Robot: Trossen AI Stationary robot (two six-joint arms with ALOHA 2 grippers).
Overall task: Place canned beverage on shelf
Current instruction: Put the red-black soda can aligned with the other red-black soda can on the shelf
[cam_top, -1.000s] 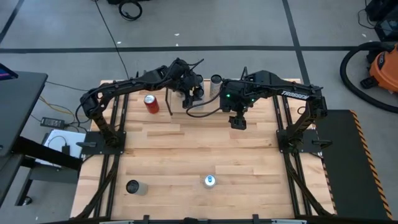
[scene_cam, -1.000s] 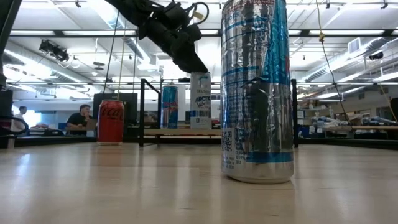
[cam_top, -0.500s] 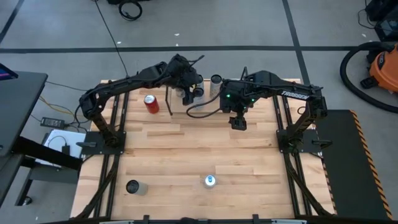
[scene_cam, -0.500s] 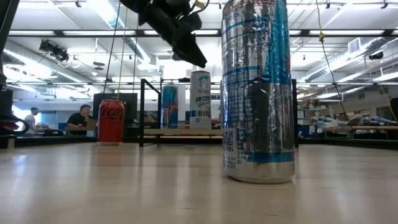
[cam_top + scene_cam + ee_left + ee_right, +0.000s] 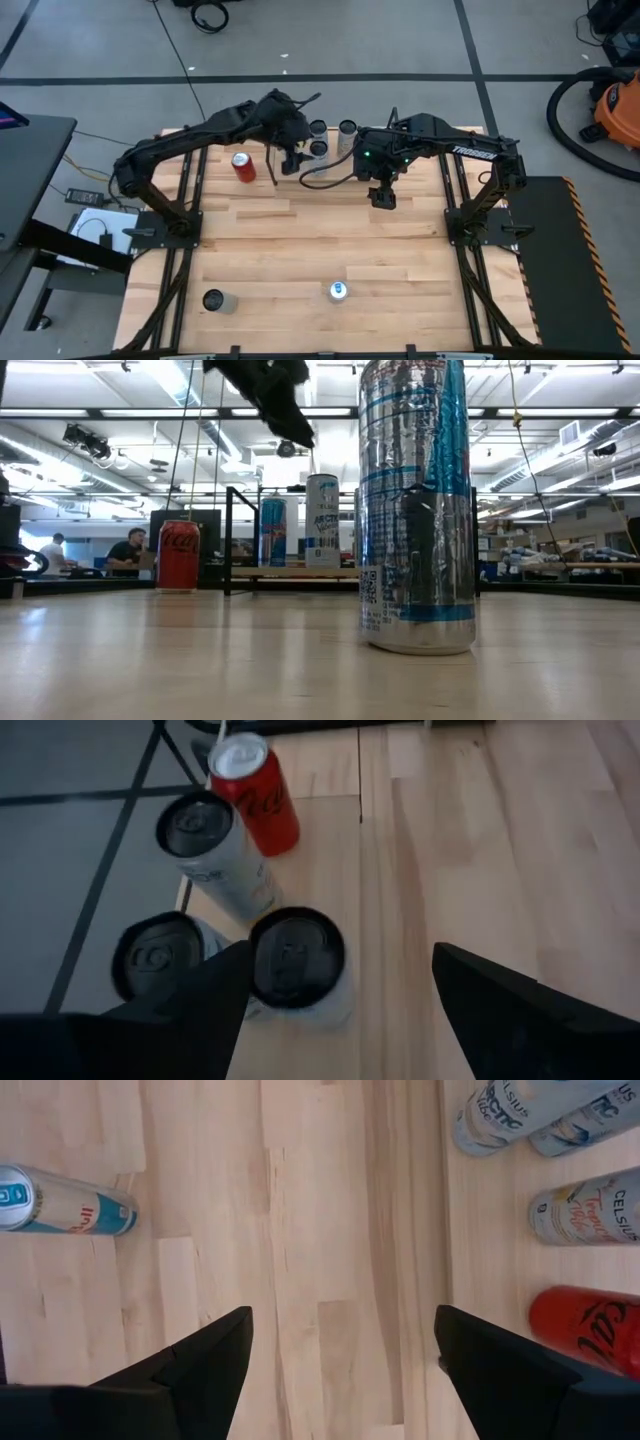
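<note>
The left tool (image 5: 335, 1010), fingers apart and empty, has lifted up and away from the white can (image 5: 322, 520), which now stands upright on the shelf (image 5: 295, 572) beside a blue can (image 5: 272, 532). Placement looks done; the right tool (image 5: 340, 1370) waits open nearby.

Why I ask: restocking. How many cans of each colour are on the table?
red can: 1
pale slim cans: 3
silver-and-blue can: 1
grey dark-topped can: 1
Total: 6
</note>
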